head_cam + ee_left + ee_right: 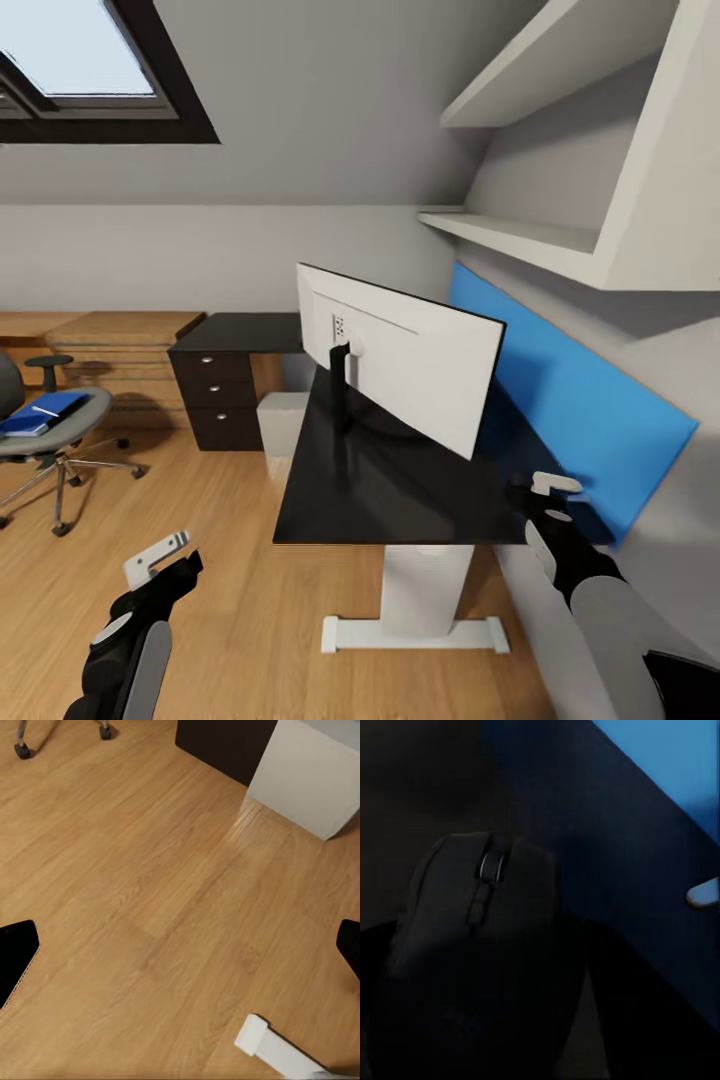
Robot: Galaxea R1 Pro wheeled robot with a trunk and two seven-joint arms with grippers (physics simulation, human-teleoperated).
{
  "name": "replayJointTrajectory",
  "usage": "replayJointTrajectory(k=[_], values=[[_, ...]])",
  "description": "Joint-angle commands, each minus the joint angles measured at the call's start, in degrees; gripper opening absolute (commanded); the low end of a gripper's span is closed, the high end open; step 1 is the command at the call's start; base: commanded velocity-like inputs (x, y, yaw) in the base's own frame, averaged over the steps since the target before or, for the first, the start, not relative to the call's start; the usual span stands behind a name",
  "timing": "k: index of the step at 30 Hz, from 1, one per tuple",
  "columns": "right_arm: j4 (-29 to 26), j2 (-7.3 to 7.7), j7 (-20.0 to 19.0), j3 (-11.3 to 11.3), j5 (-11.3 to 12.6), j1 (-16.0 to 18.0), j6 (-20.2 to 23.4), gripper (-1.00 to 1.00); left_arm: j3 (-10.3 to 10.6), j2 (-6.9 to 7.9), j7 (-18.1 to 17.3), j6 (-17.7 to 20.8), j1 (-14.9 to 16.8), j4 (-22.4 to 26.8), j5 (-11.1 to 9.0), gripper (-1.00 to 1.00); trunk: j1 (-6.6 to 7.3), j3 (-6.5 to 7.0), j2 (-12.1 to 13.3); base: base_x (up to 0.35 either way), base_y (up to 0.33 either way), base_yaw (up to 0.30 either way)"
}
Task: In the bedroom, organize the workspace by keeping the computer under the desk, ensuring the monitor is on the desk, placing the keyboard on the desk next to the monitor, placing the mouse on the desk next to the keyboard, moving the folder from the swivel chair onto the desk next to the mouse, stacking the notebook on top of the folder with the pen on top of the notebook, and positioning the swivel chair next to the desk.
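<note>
Right wrist view has the mouse pinched in the right gripper at the desk's near right corner behind the monitor; mouse placement step, next calls for release; left gripper hangs wide, empty.

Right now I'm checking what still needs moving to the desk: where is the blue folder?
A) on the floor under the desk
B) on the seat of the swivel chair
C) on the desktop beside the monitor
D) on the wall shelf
B: in the head view the blue folder lies on the grey seat of the swivel chair, off to the left and apart from the black desk.
</note>
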State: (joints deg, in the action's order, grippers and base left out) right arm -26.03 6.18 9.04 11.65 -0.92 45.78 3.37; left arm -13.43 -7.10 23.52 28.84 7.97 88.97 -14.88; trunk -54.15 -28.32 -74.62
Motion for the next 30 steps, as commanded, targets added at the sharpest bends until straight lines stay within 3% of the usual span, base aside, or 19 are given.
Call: replayJointTrajectory(k=[1, 5, 9, 14, 17, 19, 23, 27, 30], values=[[-0.14, -0.04, -0.16, 0.11, 0.04, 0.02, 0.36, -1.0, -0.01, -0.04, 0.34, 0.16, 0.04, 0.05, -0.6, 1.0, 0.03, -0.06, -0.04, -0.294, 0.196, 0.0], [-0.22, -0.32, -0.16, 0.03, 0.04, -0.04, 0.47, -1.0, 0.17, -0.08, 0.26, 0.23, 0.05, -0.01, -0.59, 1.0, 0.03, -0.06, -0.04, -0.293, 0.197, 0.0], [-0.24, -2.04, -0.07, 0.03, -0.09, -0.08, 0.49, -1.0, 0.99, -0.1, 0.22, 0.28, 0.07, -0.05, -0.58, 1.0, 0.03, -0.06, -0.04, -0.291, 0.2, 0.0], [-0.18, -4.29, 0.0, 0.03, -0.21, -0.19, 0.43, -1.0, 3.88, -0.08, 0.3, 0.28, 0.04, -0.91, -0.58, 1.0, 0.03, -0.06, -0.04, -0.289, 0.203, 0.0], [-0.1, -6.8, -0.13, 0.0, -0.26, -0.46, 0.13, -1.0, 7.65, -0.04, 0.44, 0.26, 0.04, -2.63, -0.57, 1.0, 0.03, -0.06, -0.04, -0.244, 0.215, 0.0], [-0.12, -7.56, -0.22, -0.07, -0.24, -0.65, -0.03, -1.0, 8.36, -0.05, 0.45, 0.25, 0.05, -3.02, -0.53, 1.0, 0.03, -0.06, -0.04, -0.114, 0.225, 0.0], [-0.19, -9.24, -0.21, -0.17, -0.25, -0.79, -0.17, -1.0, 8.94, -0.09, 0.47, 0.31, 0.05, -3.31, -0.51, 1.0, 0.03, -0.06, -0.04, -0.046, 0.232, 0.0], [-0.18, -12.03, 0.0, -0.22, -0.36, -0.86, -0.2, -1.0, 9.88, -0.11, 0.47, 0.34, 0.04, -3.49, -0.5, 1.0, 0.03, -0.06, -0.04, -0.01, 0.239, 0.011], [-0.12, -12.48, 0.06, -0.22, -0.4, -0.86, -0.2, -1.0, 9.99, -0.11, 0.49, 0.34, 0.04, -3.71, -0.5, 1.0, 0.03, -0.06, -0.04, -0.002, 0.117, 0.127]])
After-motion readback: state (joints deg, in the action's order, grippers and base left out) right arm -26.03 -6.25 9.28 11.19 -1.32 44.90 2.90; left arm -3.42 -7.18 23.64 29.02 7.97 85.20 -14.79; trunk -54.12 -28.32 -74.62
